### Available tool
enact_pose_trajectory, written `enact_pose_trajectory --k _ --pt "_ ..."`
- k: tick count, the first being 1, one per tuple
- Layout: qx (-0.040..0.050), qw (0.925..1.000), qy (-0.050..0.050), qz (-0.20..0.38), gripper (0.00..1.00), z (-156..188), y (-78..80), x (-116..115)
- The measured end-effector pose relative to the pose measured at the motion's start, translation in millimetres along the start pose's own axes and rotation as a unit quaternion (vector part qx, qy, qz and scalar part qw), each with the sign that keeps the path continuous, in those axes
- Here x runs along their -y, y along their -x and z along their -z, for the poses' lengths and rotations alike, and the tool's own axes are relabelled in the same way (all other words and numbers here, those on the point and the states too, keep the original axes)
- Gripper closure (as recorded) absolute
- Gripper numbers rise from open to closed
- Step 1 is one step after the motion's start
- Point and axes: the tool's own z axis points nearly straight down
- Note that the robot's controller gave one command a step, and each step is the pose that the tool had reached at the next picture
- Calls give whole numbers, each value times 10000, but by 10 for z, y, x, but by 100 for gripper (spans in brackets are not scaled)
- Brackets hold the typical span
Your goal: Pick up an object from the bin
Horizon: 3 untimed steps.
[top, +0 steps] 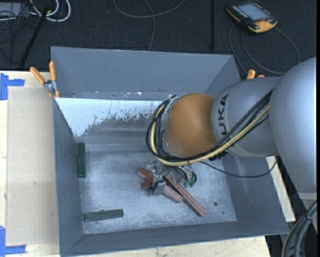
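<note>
Views: one camera.
Position: above the bin, set off somewhat to one side rather than straight overhead.
Facing: downward and tilted, so the inside of the back wall shows broad while the near wall shows as a narrow band.
Nearness: close enough that the bin takes up most of the frame, all four walls inside it, with a strip of dark floor beyond the back wall.
Blocked part: the arm enters from the right edge, cut off by the frame, and covers the bin's right side.
</note>
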Motion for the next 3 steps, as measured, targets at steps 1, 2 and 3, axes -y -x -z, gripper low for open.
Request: enact_pose_trajectory --k 1,2,3 --pt "-1 10000 0 -3 100 0 0 0" --pt "-20 9996 8 274 100 108 -104 78" --pt "15 9996 -1 283 100 114 69 193"
